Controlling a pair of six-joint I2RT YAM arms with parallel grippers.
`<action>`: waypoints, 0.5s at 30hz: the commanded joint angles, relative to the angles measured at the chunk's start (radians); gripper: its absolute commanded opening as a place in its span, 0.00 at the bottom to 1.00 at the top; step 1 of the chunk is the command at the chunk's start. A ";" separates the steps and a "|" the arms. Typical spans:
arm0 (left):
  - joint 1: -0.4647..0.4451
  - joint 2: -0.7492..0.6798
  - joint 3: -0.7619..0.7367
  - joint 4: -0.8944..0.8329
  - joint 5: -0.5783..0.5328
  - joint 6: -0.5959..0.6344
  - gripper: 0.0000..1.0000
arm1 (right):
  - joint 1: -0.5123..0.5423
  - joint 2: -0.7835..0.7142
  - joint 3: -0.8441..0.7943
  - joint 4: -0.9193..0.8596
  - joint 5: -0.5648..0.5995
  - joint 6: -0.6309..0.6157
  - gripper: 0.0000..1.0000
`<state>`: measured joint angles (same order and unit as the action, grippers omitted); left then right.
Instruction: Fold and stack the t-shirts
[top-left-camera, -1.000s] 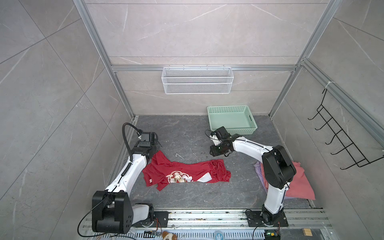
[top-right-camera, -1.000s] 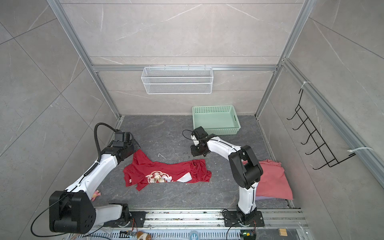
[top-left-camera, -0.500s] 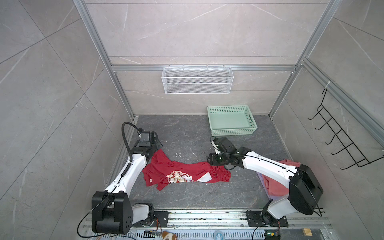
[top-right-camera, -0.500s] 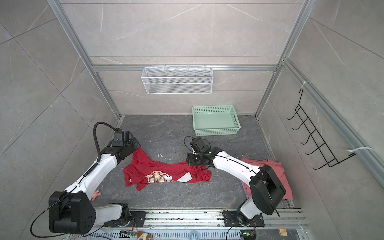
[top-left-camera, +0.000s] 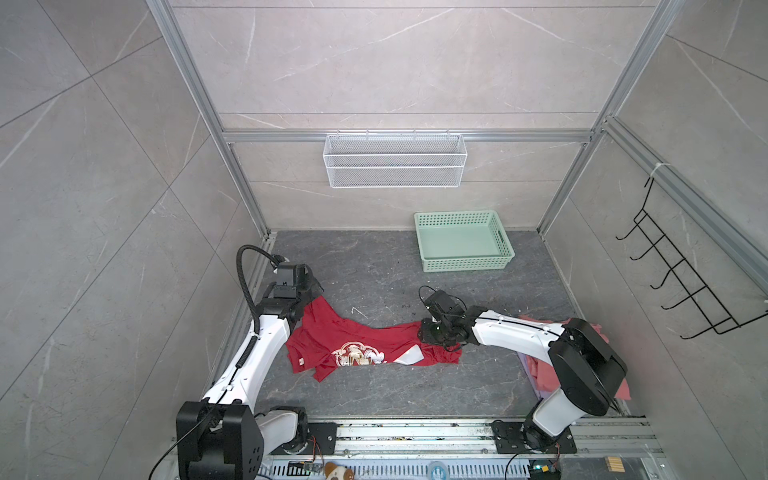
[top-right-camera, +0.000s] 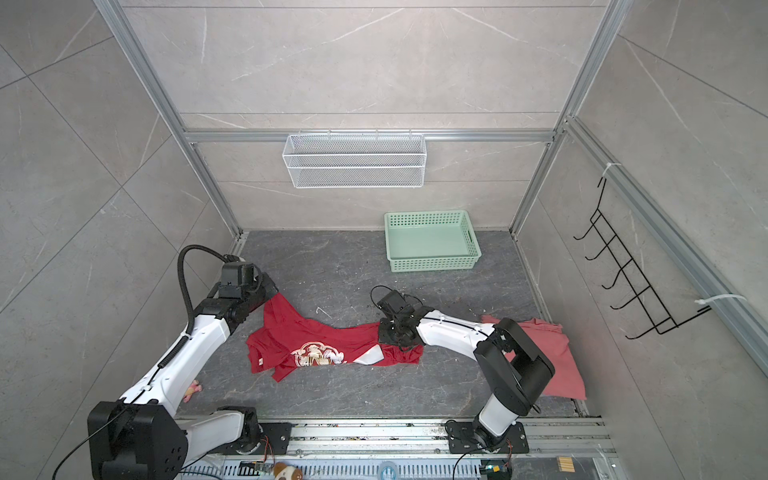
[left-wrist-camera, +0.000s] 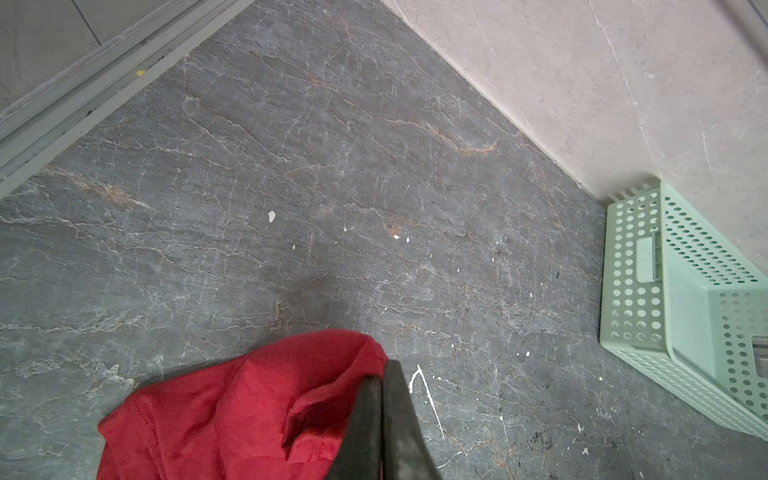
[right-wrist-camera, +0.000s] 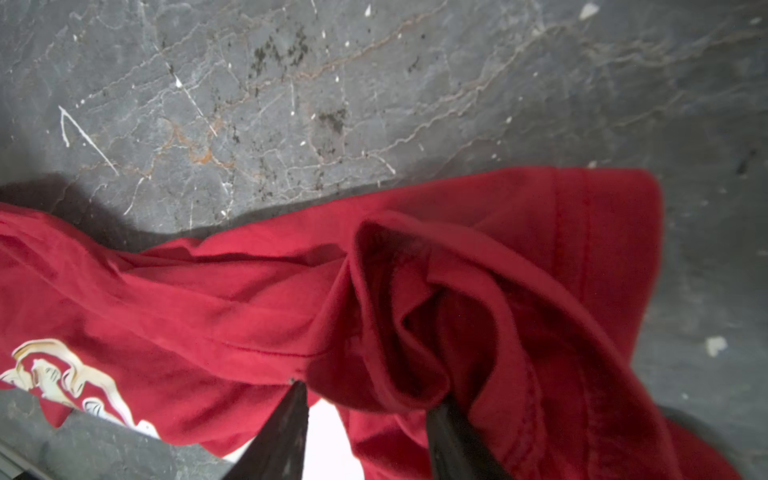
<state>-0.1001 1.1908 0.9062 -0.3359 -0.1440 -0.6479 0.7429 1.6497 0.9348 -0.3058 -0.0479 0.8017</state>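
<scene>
The bright red t-shirt (top-left-camera: 357, 345) (top-right-camera: 316, 340) lies crumpled in a long strip across the floor, white-and-gold print up. My left gripper (top-left-camera: 309, 297) (left-wrist-camera: 384, 370) is shut on its far left corner (left-wrist-camera: 232, 415). My right gripper (top-left-camera: 432, 336) (right-wrist-camera: 370, 392) is open, low over the shirt's right end (right-wrist-camera: 249, 299), its jaws standing either side of a raised fold. A salmon-pink t-shirt (top-right-camera: 557, 357) lies at the right, partly hidden by the right arm. A lavender edge (top-left-camera: 528, 368) shows beneath it.
A mint-green basket (top-left-camera: 461, 262) (left-wrist-camera: 648, 291) stands empty at the back right. A white wire shelf (top-left-camera: 395, 166) hangs on the back wall. A black hook rack (top-left-camera: 681, 291) is on the right wall. A small pink toy (top-right-camera: 192, 388) lies under the left arm.
My right arm has swung from near the basket forward and down onto the red shirt's right end, jaws staying open. The left gripper has kept its hold and place.
</scene>
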 joint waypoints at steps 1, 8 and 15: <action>0.006 -0.031 0.003 0.020 0.002 0.000 0.00 | 0.002 0.035 0.002 0.023 0.056 0.020 0.45; 0.007 -0.037 0.003 0.010 -0.009 0.008 0.00 | -0.005 0.088 0.052 0.001 0.115 0.023 0.24; 0.007 -0.049 0.009 -0.006 -0.024 0.016 0.00 | -0.010 -0.016 0.074 -0.060 0.123 -0.070 0.00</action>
<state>-0.0994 1.1721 0.9062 -0.3374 -0.1513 -0.6476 0.7391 1.7081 0.9642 -0.3000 0.0414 0.7979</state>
